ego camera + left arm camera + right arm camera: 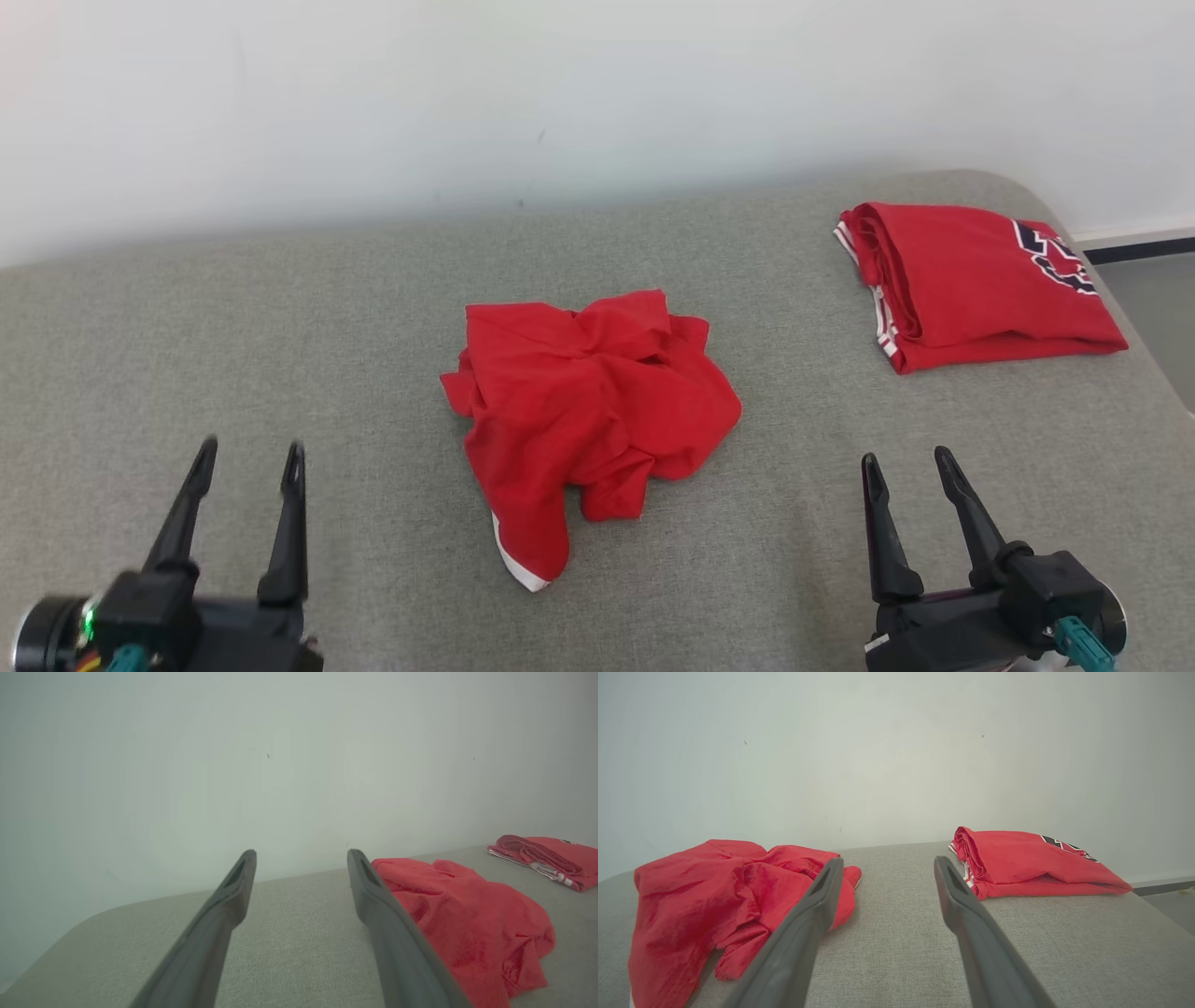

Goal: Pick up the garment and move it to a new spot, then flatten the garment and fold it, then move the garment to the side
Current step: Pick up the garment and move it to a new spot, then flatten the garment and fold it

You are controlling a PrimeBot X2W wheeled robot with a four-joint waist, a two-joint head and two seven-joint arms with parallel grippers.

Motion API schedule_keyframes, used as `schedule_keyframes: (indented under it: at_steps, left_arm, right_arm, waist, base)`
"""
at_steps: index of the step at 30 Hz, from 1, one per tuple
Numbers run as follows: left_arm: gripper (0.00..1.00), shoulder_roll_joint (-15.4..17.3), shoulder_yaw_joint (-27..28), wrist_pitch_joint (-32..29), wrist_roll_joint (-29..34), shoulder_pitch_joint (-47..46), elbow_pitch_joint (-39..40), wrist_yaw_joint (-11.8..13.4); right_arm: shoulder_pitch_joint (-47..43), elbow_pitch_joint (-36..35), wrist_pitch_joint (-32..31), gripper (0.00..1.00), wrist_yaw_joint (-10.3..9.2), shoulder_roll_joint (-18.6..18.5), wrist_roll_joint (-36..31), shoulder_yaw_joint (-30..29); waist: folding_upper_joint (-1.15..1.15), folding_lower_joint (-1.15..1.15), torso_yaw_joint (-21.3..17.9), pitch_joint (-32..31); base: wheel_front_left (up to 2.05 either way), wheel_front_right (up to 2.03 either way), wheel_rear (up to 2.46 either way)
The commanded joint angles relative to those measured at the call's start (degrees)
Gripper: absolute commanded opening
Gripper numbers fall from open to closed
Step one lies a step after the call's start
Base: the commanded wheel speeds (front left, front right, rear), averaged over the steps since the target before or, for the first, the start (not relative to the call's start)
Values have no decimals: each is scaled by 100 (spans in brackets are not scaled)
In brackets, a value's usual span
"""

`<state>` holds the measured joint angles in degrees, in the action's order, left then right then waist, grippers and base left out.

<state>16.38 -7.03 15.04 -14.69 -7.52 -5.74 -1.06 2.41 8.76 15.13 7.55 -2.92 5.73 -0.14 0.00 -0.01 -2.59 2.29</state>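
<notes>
Garment [588, 411], red and crumpled, is seen heaped on the grey surface [280, 327]. The left gripper [251, 448] is placed nearer the robot than the garment and to its left, the right gripper [907, 456] likewise to its right, both apart from it. Both pairs of jaws are spread wide; nothing is held or touched. A folded shirt [971, 280] is laid well apart from the garment, further back on its right.

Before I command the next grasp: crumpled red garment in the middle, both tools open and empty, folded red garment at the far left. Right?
No: in the head view the folded red garment sits at the far right. The rest holds: the crumpled red garment lies in the middle, and the left tool and right tool are open and empty.
</notes>
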Motion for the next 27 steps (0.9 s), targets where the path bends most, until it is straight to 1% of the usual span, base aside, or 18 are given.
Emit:
schedule_keyframes:
  at_steps: [1,2,4,10,15,18,23,27]
  left_arm:
    - [100,-75,152,18,110,267,23,-70]
    - [100,-75,152,18,110,267,23,-70]
    - [100,-179,359,18,161,482,13,-143]
    - [100,-633,990,18,351,1031,106,-230]
    - [100,-1003,1436,19,512,1268,331,-326]
    - [100,-1109,1543,19,699,1354,310,-440]
    - [100,-1252,1600,19,854,1426,228,-517]
    - [100,-1303,1507,19,978,1462,170,-578]
  right_arm:
    - [39,-4,-2,100,-16,8,23,6]
    - [39,-4,-2,100,-16,8,23,6]
    - [59,-4,-1,100,-16,7,19,5]
    - [52,37,-1,100,-16,8,6,19]
    - [-52,174,-1,100,-16,8,26,20]
    - [-133,297,-2,100,-16,8,34,74]
    - [-225,456,-1,100,-16,7,96,111]
    - [-270,553,-2,100,-16,7,136,204]
  waist:
    - [0,1,56,51]
    - [0,1,56,51]
    - [0,1,82,70]
    - [0,1,123,77]
    - [0,1,161,58]
    - [0,1,178,38]
    - [0,1,186,-20]
    - [0,1,198,-56]
  base:
    - [0,0,0]
    - [0,0,0]
    - [0,0,0]
    - [0,0,0]
    - [0,0,0]
    - [0,0,0]
    - [0,0,0]
    - [0,0,0]
